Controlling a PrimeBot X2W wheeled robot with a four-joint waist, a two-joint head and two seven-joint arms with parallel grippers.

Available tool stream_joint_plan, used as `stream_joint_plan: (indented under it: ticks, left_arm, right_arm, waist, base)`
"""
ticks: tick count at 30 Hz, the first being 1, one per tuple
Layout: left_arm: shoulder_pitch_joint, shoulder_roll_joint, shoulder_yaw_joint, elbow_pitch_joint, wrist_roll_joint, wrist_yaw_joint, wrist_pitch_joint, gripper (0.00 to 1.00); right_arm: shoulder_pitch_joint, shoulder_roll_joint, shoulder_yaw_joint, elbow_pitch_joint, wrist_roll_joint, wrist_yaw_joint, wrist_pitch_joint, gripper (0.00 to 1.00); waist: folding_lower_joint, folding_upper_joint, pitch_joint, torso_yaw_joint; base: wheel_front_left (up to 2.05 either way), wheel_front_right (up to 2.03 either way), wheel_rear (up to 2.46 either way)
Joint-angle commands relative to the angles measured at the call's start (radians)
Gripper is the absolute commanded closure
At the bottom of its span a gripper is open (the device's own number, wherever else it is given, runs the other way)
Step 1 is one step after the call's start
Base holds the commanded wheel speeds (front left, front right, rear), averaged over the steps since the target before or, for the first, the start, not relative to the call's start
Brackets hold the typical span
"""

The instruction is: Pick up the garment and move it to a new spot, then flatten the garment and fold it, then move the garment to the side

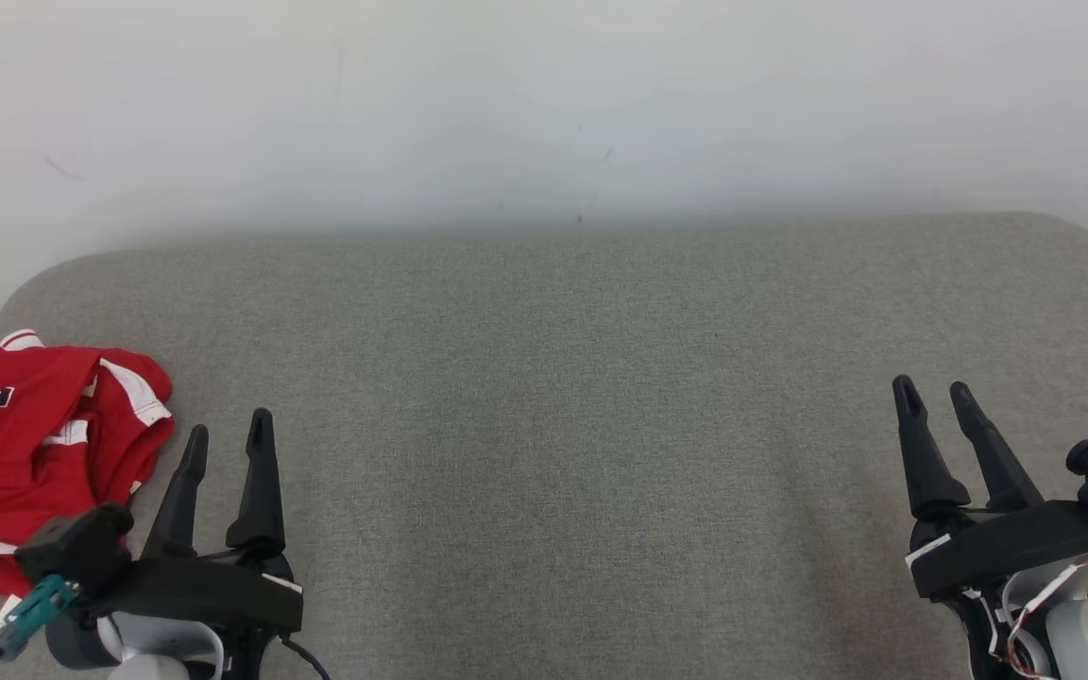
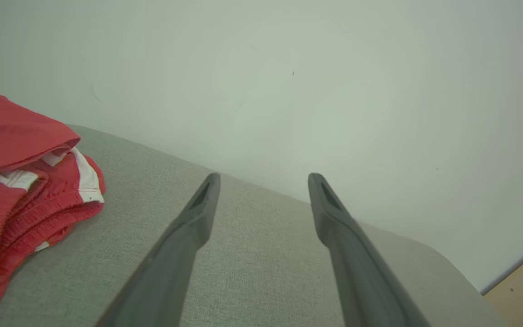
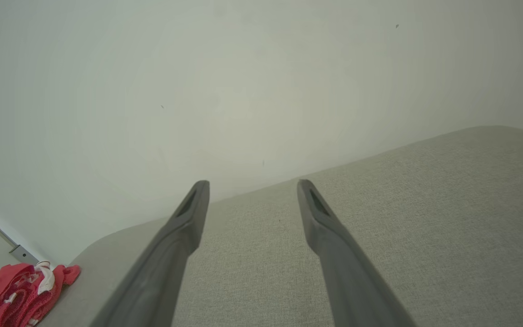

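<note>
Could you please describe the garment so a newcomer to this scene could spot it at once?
Start from the grey fabric surface against the pale wall. At its left end, beside the left gripper, lies the garment: a crumpled heap, bright red with white trim amid grey.

The garment (image 1: 29, 434), red with white trim, lies crumpled in a heap at the grey surface's (image 1: 563, 397) far-left edge.
</note>
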Motion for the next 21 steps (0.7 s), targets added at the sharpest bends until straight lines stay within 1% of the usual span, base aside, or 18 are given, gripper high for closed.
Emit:
stream_joint_plan:
  ticks: [1, 12, 21]
  left_arm:
    - [-0.029, 0.012, -0.009, -0.004, 0.054, 0.009, -0.001, 0.0]
    - [-0.024, 0.005, -0.025, 0.013, 0.169, 0.045, -0.01, 0.0]
    - [-0.018, 0.013, -0.04, 0.038, 0.244, 0.053, 0.013, 0.0]
  right_arm:
    - [-0.002, -0.01, 0.008, -0.007, -0.045, 0.0, -0.017, 0.0]
    - [0.015, 0.013, 0.01, 0.026, -0.167, 0.0, -0.06, 0.0]
    - [0.024, 0.028, 0.009, 0.062, -0.233, 0.0, -0.07, 0.0]
  waist:
    - [0.0, 0.0, 0.0, 0.0]
    - [0.0, 0.0, -0.002, -0.004]
    - [0.0, 0.0, -0.003, -0.004]
  base:
    - [0.0, 0.0, 0.0]
    - [0.0, 0.0, 0.0]
    - [0.0, 0.0, 0.0]
